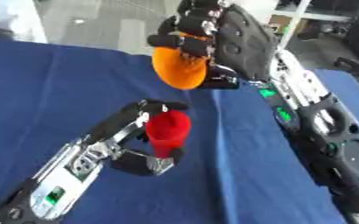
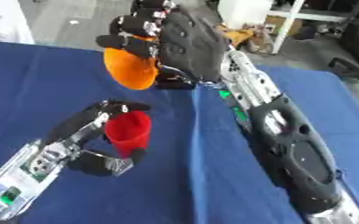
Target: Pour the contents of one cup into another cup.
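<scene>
Two cups are each held in a hand. Nearer, the left hand (image 2: 98, 144) has fingers and thumb curled round the upright red cup (image 2: 129, 130), low over the blue tabletop (image 2: 190, 183). Farther and higher, slightly right, the right hand (image 2: 184, 43) has its fingers wrapped round the orange cup (image 2: 129, 70), tilted. Beyond lies a grey floor (image 1: 98, 22).
</scene>
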